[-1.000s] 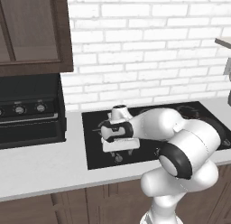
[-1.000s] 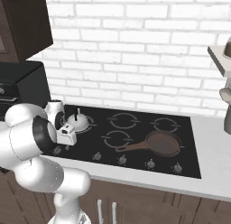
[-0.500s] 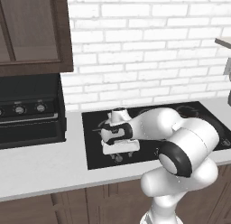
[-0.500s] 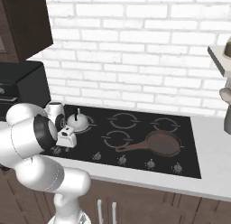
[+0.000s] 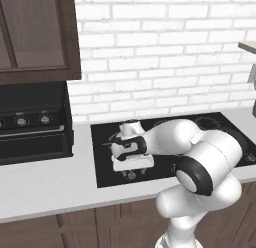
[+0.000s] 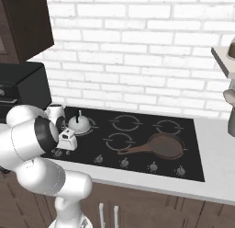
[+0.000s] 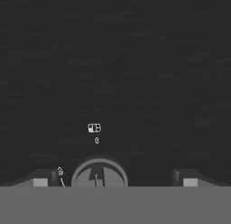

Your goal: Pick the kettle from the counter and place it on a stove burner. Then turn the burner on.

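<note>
The counter (image 6: 215, 176) carries the black cooktop (image 6: 137, 144). In the right base view the kettle (image 6: 79, 124) sits on the stove burner (image 6: 90, 127) at the cooktop's back left, with a frying pan (image 6: 165, 145) further right; the arm hides the kettle in the left base view. The gripper (image 7: 115, 178) stands spread open over a control knob (image 7: 99, 174), its fingertips (image 7: 40, 181) apart. Beside the knob: a small burner diagram (image 7: 94, 128) and "0".

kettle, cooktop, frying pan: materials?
Kettle: pale silvery grey, smooth, probably brushed metal. Cooktop: glossy black panel with grey ring outlines, likely glass. Frying pan: matte brown with a long handle, perhaps copper or coated metal; unclear.
</note>
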